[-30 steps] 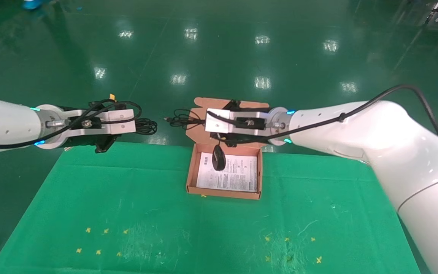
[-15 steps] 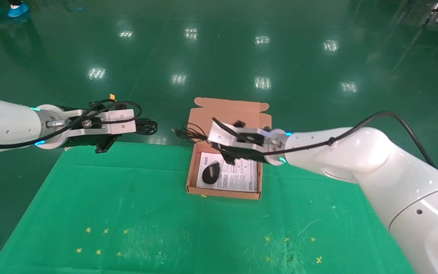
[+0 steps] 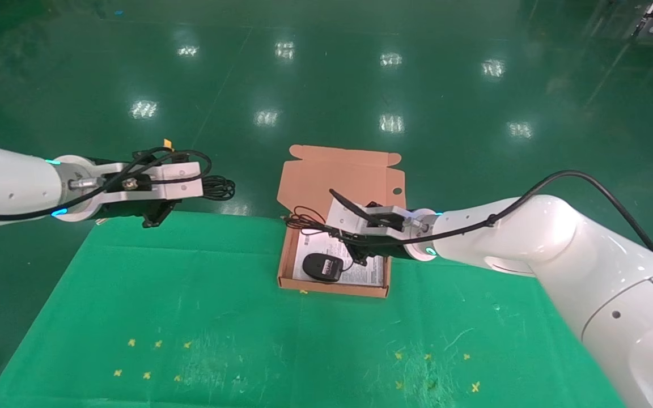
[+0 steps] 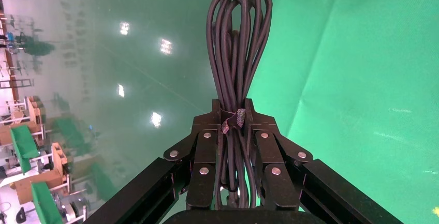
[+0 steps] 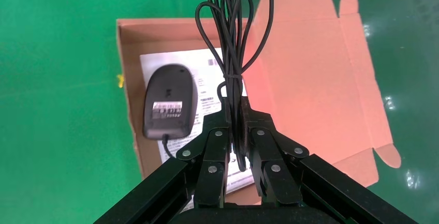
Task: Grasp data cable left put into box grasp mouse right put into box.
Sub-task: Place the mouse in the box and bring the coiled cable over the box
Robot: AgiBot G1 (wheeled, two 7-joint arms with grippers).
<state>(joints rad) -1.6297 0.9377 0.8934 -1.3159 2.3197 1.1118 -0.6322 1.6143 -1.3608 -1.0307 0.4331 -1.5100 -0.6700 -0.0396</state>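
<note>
Now that the mouse point(image 3: 322, 266) has dropped from dangling to lying belly-up in the box point(image 3: 332, 288), near-left corner, the right gripper point(image 3: 355, 249) has sunk low, jaws still pinching its cord point(image 5: 233, 38). Over on the far left, the left gripper point(image 4: 235, 136) hasn't budged, clamped on the data cable point(image 4: 239, 32), so that's next.

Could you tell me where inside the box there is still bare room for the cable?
In the shallow orange-brown cardboard box, the black oval mouse fills the near left. The white printed sheet is bare toward the hinged lid. The right gripper, clamping the mouse cord, crowds the right side.
</note>
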